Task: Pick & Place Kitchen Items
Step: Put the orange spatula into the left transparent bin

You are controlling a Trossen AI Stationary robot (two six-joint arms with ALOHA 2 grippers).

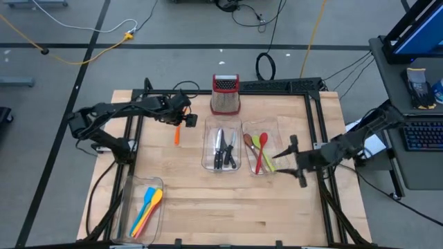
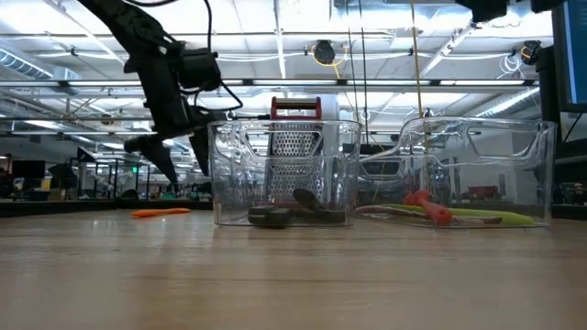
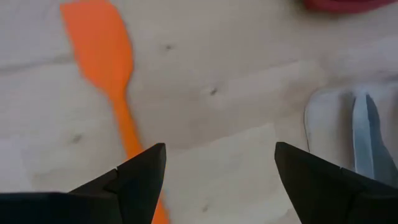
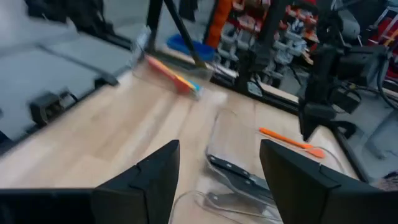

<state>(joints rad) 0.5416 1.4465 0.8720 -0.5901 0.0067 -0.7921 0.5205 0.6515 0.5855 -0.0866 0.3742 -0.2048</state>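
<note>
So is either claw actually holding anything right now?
No. The left claw is open above the table beside the orange spatula, not gripping it; the right claw is open and empty.

Pale wooden table [image 1: 228, 200] edged by a black metal frame [image 1: 315, 93], set on a grey floor [image 1: 62, 90] crossed by dark lines. Yellow and white cables [image 1: 83, 52] trailing across that floor, a black cable coiled in a loop [image 1: 265, 66] just behind the table. To one side, a dark desk [image 1: 408, 104] carrying a keyboard [image 1: 422, 135] and the corner of a blue monitor [image 1: 422, 28]. Beyond the table, a large open hall under a white beamed ceiling [image 2: 275, 37] hung with rows of bright strip lights [image 2: 83, 92]; shelving and equipment farther back, too blurred to identify.
</note>
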